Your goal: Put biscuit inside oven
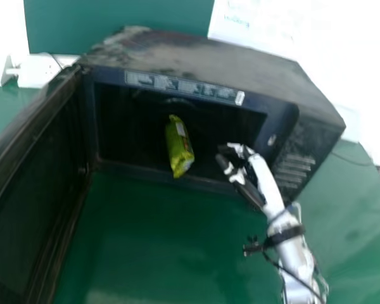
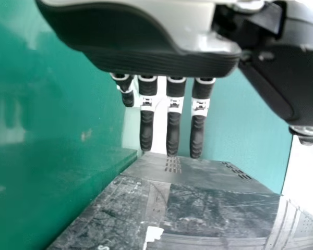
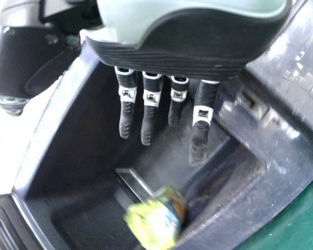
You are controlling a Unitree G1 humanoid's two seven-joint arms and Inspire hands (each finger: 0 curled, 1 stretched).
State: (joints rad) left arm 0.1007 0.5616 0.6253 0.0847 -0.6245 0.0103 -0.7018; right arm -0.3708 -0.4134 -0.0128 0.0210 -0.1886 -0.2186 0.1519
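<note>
Nearest the camera, the right hand [image 3: 193, 57] is at the oven's [image 1: 196, 57] mouth, fingers straight and apart, gripping nothing; the left hand [image 2: 161, 60], fingers likewise extended, is left of the oven. The biscuit packet [image 1: 180, 149] sits at the opening, its near end over the front sill [image 1: 122, 168]. A careless brush could tip it out, and the closing door [image 1: 35, 183] might pinch it. Crinkly yellow-green film wraps its pillow shape; the boxy black oven looks dusty, the green surface [image 1: 139, 247] smooth.
</note>
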